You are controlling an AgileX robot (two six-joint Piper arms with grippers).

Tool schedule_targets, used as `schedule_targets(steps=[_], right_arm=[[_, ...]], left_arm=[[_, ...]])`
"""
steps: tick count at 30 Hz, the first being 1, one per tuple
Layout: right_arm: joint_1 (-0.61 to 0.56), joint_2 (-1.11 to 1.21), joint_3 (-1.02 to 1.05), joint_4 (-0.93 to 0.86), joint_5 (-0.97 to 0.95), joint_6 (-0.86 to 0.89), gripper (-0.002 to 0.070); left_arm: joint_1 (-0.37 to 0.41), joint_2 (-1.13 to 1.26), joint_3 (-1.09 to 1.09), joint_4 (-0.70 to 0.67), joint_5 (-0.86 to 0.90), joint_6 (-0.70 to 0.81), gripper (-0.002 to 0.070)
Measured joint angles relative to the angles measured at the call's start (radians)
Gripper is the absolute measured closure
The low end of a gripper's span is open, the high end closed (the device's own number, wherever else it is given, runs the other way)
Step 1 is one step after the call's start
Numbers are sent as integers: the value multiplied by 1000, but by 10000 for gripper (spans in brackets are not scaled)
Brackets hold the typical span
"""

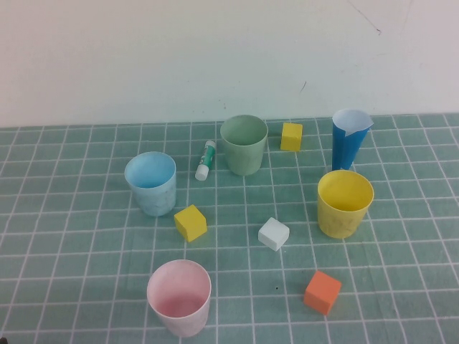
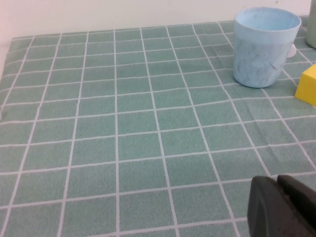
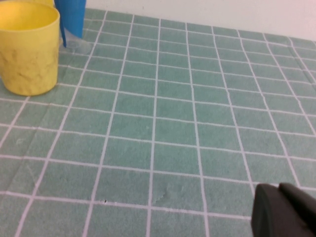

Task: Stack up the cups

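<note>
Four cups (image 1: 150, 183) — upright, mouths up

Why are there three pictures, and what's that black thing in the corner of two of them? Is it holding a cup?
It's a robot with two arms. One camera looks down from above; the others ride on each wrist. The black lump is a hand: the left hand and the right hand, both shut, holding nothing, low over the green checked tablecloth.

On the cloth stand four cups, all apart: the light blue cup, pale green cup, yellow cup and pink cup. There's also a tall dark-blue cone, two yellow blocks, a white block, an orange block and a glue stick.
</note>
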Motion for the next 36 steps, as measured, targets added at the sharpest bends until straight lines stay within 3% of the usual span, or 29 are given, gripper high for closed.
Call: schedule_targets(steps=[36], right_arm=[[0,0,0,0,0,0,679]], left_arm=[[0,0,0,-24,-4,0,677]])
